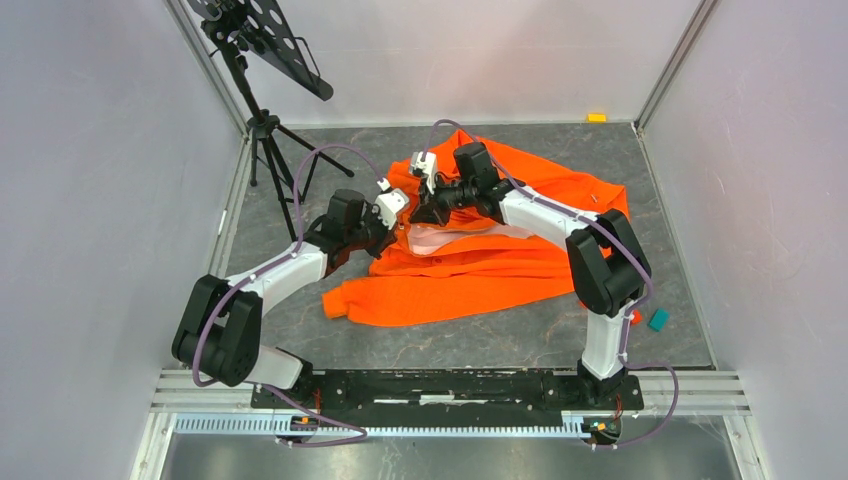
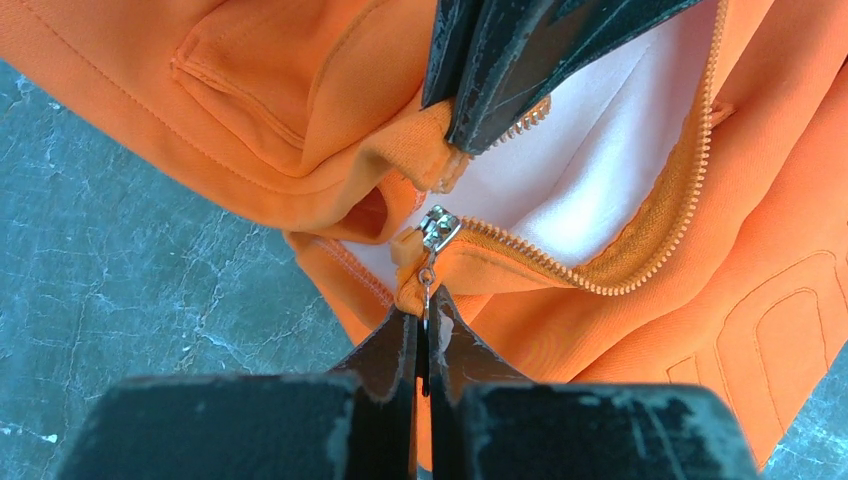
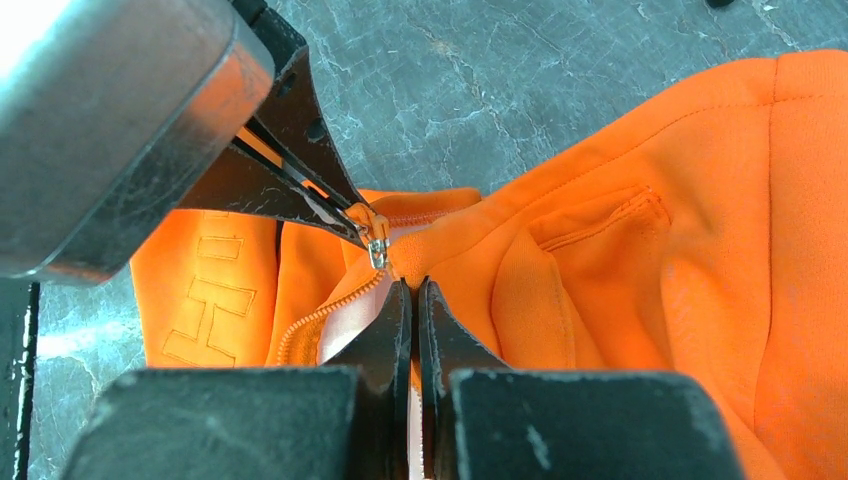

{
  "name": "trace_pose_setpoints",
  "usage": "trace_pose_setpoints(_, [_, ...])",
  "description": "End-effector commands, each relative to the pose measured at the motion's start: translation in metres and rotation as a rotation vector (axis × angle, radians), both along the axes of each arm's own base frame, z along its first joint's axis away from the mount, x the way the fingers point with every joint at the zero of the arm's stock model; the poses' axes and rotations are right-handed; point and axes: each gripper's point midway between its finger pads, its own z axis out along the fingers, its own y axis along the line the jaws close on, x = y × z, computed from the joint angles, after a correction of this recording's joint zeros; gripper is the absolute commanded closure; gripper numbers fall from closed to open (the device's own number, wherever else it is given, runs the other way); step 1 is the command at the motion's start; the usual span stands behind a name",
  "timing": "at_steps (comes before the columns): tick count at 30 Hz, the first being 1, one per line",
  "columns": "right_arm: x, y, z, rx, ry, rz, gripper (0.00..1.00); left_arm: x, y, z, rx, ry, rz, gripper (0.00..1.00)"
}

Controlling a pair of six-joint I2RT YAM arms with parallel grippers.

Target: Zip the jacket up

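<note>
- The jacket (image 1: 480, 270) is bright orange, soft and rumpled. It lies in a heap from the middle of the worktop (image 1: 500, 345) toward its far right corner, with one sleeve end reaching toward the left edge.
- The jacket front lies open at the middle, showing a pale lining (image 2: 590, 150) edged by a thin light row of zipper teeth (image 2: 690, 170).
- The left tool (image 2: 425, 325) has its fingers together, clamped on the zipper pull (image 2: 428, 275). The pull hangs from the small metal slider (image 2: 438, 228) at the end of the teeth.
- The right tool (image 3: 413, 290) is also closed, pinching the orange edge of the jacket's other front panel just beside the slider.
- The overhead view alone shows the whole layout. Both arms meet over the left part of the jacket, and a black stand on a tripod (image 1: 262, 120) is at the far left corner. There is also a small teal block (image 1: 657, 319) near the right edge and a yellow piece (image 1: 596, 117) at the far right corner.
- The left wrist view alone shows the pull entering the gap between the fingertips, and the curve of the teeth around the lining.
- The right wrist view shows raised lettering (image 3: 205, 300) stitched into the fabric and a pocket seam (image 3: 600, 215). The lettering is too skewed to read.
</note>
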Motion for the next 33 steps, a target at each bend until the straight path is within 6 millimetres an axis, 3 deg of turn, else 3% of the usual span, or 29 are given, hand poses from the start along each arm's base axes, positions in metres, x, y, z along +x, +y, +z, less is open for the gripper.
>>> trace_pose_setpoints(1, [0.000, 0.006, 0.027, 0.032, -0.077, 0.024, 1.00, 0.008, 0.001, 0.009, 0.024, -0.060, -0.012, 0.98])
trace_pose_setpoints(33, [0.001, 0.016, 0.015, 0.005, -0.061, 0.017, 1.00, 0.006, -0.001, 0.013, 0.012, -0.062, -0.012, 0.98])
